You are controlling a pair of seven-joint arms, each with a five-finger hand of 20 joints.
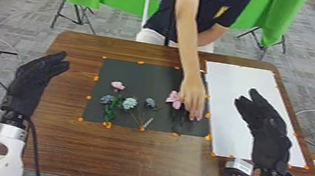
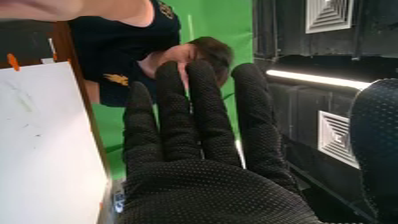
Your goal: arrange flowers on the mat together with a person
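Head view shows the dark mat [image 1: 143, 73] lying on the brown table [image 1: 59, 147], with the flowers arranged on it in a loose way. If the mat is read as a clock, one pink flower [image 1: 117, 85] lies toward ten o'clock, a pale blue flower [image 1: 129, 103] between the centre and eight o'clock, and green leaves [image 1: 112, 109] at eight o'clock. A second pink flower [image 1: 174, 98] lies toward three o'clock, at the person's hand [image 1: 192, 98], which reaches down from twelve o'clock; whether the fingers grip it, one cannot tell.

The robot's left hand [image 1: 38, 70] is beside the mat, at nine o'clock from it, opened with fingers extended and holding nothing. The robot's right hand [image 1: 263, 124] is above the white sheet [image 1: 230, 87], at three o'clock from the mat. In the right wrist view, the right hand [image 2: 213, 190] has its fingers straight and separated, its thumb well apart, and nothing is held.
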